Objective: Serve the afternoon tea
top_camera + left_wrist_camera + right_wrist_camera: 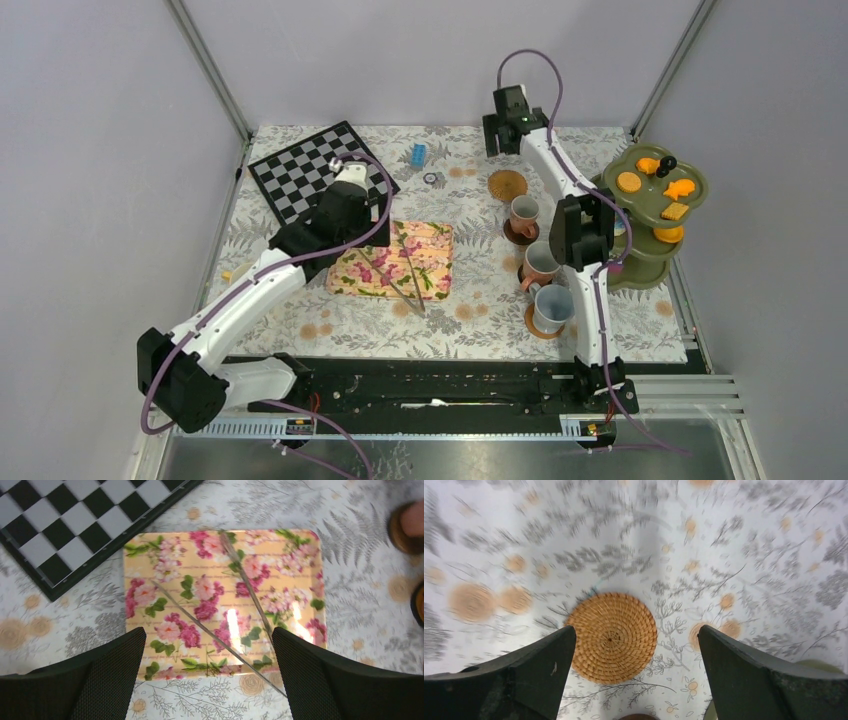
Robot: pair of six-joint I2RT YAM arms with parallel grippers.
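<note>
Three mugs (541, 262) sit on coasters (528, 321), a twelve o'clock coaster (611, 637) lies bare, pastries (629, 181) wait unserved at three o'clock; left end effector (209, 632) and right end effector (638, 630) gape wide, empty.

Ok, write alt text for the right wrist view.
A round woven coaster lies flat on a white tablecloth printed with grey ferns, seen from above between the two dark fingers of the right gripper, which stand wide open and hold nothing. The cloth's far part is blurred.

The grey fern-printed tablecloth (634, 525) is blurred in the right wrist view. The left wrist view's right edge cuts off a round brown mug (410, 522).
</note>
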